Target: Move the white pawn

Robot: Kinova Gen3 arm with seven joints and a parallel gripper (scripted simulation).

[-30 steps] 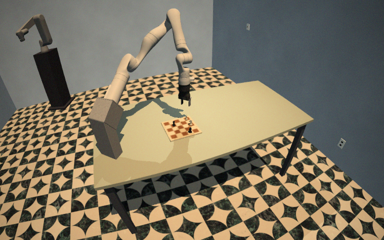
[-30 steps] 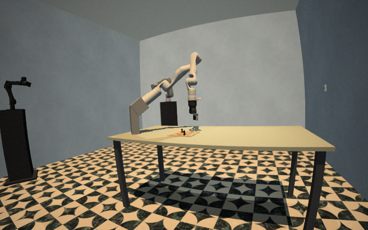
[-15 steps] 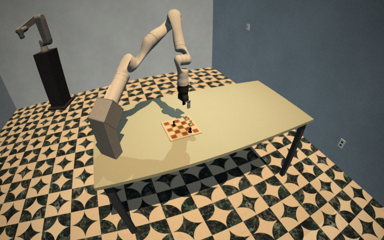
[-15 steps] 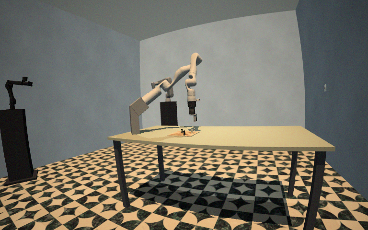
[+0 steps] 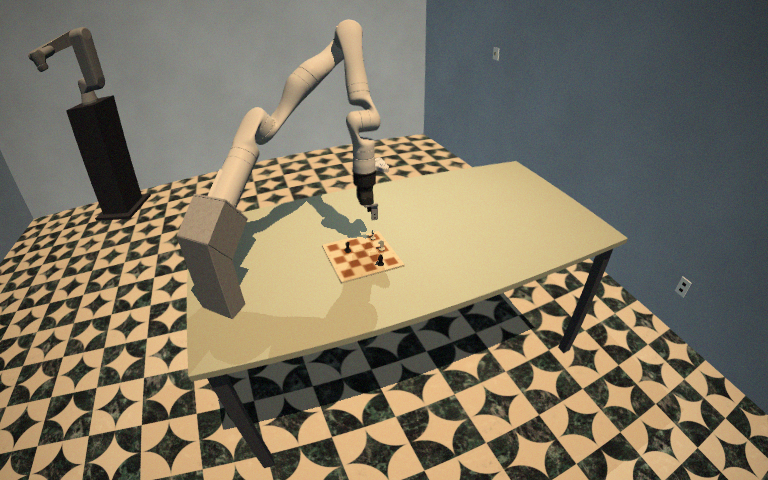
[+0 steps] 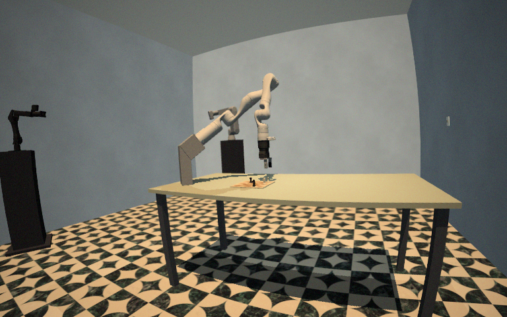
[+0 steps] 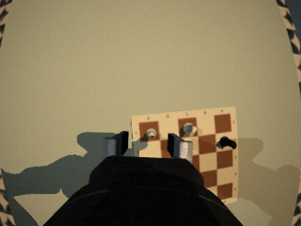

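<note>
A small chessboard [image 5: 351,272] [image 6: 243,185] [image 7: 228,177] lies on the table. Two white pieces stand near its far corner: one [image 5: 372,233] [image 7: 152,134] at the corner and one [image 5: 381,245] [image 7: 188,128] two squares away. They are too small to tell which is the pawn. Two black pieces [image 5: 347,246] [image 5: 380,260] stand on the board; the wrist view shows one black piece [image 7: 226,142]. My gripper [image 5: 373,213] [image 6: 266,163] [image 7: 148,140] is open and empty. It hangs above the board's far corner, and in the wrist view the corner white piece shows between its fingers, well below them.
The board lies on a long beige table [image 5: 481,226] [image 6: 336,188] [image 7: 150,38], beside the arm's base block [image 5: 212,254]. Another arm on a dark pedestal [image 5: 104,155] stands on the floor away from the table.
</note>
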